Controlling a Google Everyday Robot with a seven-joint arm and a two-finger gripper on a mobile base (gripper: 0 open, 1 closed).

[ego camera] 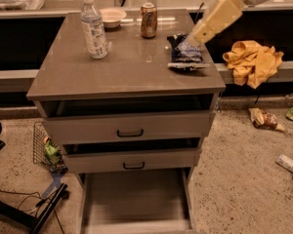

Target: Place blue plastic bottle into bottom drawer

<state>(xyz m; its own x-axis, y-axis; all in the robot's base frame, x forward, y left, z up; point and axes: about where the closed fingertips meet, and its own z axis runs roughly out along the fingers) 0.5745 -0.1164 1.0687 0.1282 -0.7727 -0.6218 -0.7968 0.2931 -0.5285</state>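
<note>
The blue plastic bottle (94, 28), clear with a white cap and pale label, stands upright at the back left of the cabinet top (122, 67). The bottom drawer (136, 199) is pulled out, and its flat grey floor shows with nothing in it. My arm, a cream-coloured link, reaches in from the top right. Its gripper (195, 36) hangs over the right back part of the cabinet top, high above a dark snack bag (184, 51). It is far to the right of the bottle and holds nothing that I can see.
A brown-orange can (148, 19) and a small white bowl (112, 16) stand at the back of the top. The two upper drawers (130, 128) are slightly ajar. A yellow cloth (254, 60) lies on the right ledge, a wire basket (45, 149) stands at the left, and litter lies on the floor at the right.
</note>
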